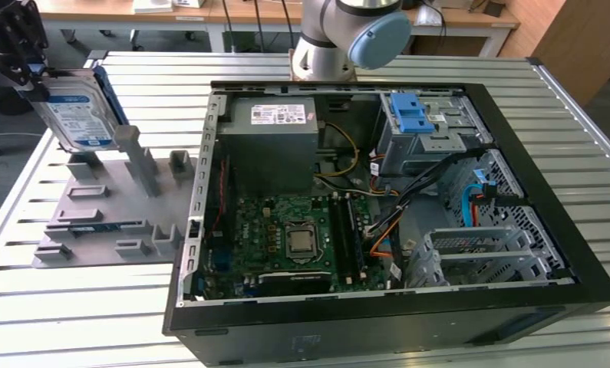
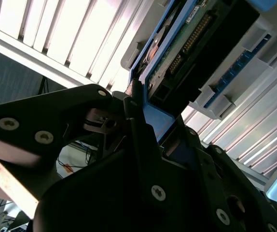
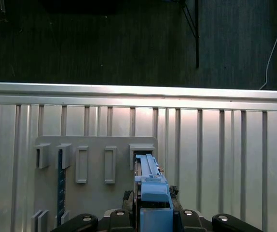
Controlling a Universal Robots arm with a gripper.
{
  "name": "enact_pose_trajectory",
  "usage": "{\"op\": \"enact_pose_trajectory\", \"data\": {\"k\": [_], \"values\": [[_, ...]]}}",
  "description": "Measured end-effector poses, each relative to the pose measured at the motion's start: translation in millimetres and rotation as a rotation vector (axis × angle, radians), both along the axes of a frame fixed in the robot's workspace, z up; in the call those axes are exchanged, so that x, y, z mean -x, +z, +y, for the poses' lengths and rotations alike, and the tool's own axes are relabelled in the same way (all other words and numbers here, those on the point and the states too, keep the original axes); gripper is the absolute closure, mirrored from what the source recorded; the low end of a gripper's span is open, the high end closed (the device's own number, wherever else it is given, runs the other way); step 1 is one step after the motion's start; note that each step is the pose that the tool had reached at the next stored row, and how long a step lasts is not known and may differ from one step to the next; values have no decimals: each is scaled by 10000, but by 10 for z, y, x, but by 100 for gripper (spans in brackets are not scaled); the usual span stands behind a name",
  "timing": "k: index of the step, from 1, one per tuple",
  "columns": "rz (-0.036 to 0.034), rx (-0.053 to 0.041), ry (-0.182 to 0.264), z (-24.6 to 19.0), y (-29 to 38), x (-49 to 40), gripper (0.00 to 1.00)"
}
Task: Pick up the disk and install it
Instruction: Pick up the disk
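My gripper (image 1: 34, 77) is clamped on the disk (image 1: 80, 115), holding it upright. The disk is over the grey rack (image 1: 110, 222), by the tabletop's (image 1: 69, 314) edge at the exterior view's left.

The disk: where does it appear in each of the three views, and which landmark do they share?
Exterior view: the silver rectangular metal disk, upper left, held by the black end effector.
Second wrist view: its circuit-board side, beyond the end effector.
First wrist view: edge-on, blue frame nearest.
Shared landmark: the grey plastic slotted rack.
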State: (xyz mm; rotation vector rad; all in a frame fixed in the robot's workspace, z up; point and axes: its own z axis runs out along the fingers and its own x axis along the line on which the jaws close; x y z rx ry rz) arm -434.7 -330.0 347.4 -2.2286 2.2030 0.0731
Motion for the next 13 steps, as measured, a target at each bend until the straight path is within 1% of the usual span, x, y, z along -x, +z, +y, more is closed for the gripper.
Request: {"op": "enact_pose_trajectory", "data": {"k": [13], "values": [[1,0,0,0,40,0,64]]}}
